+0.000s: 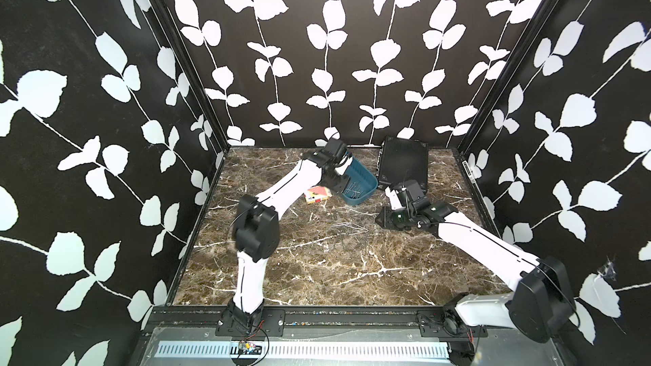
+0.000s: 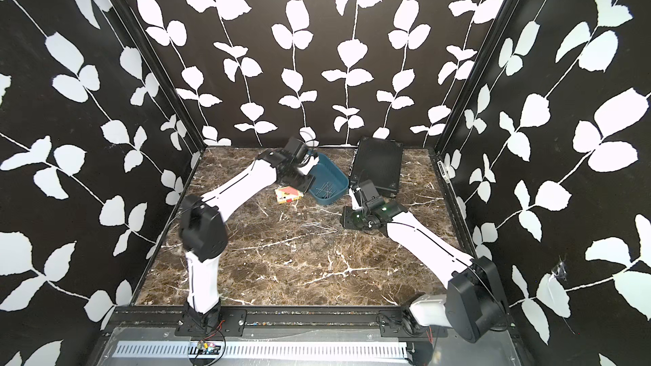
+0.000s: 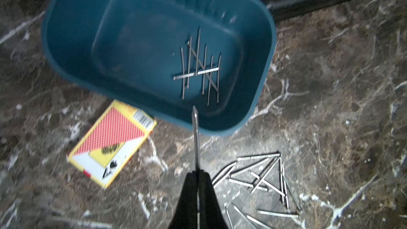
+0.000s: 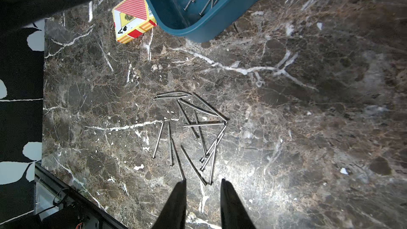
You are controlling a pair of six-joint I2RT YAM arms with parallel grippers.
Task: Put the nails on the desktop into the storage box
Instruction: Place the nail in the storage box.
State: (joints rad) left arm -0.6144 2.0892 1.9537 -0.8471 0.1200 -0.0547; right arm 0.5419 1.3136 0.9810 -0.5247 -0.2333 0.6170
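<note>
The teal storage box [image 1: 364, 176] [image 2: 334, 176] lies at the back of the marble desktop [image 1: 317, 276]. Several nails [image 3: 200, 69] lie crossed on its floor. My left gripper [image 3: 198, 172] is shut on one nail [image 3: 195, 139]. That nail sticks out past the fingertips, and its point reaches over the box's near rim [image 3: 220, 129]. A loose pile of nails [image 4: 193, 128] [image 1: 348, 230] lies on the desktop in front of the box. My right gripper [image 4: 203, 181] hangs open just at the edge of that pile, with nothing between its fingers.
A red-and-white card box [image 1: 317, 196] [image 3: 112, 142] lies right beside the storage box. A black ribbed case [image 1: 403, 163] leans at the back right. Black leaf-patterned walls close three sides, and a black rail [image 1: 317, 315] runs along the front.
</note>
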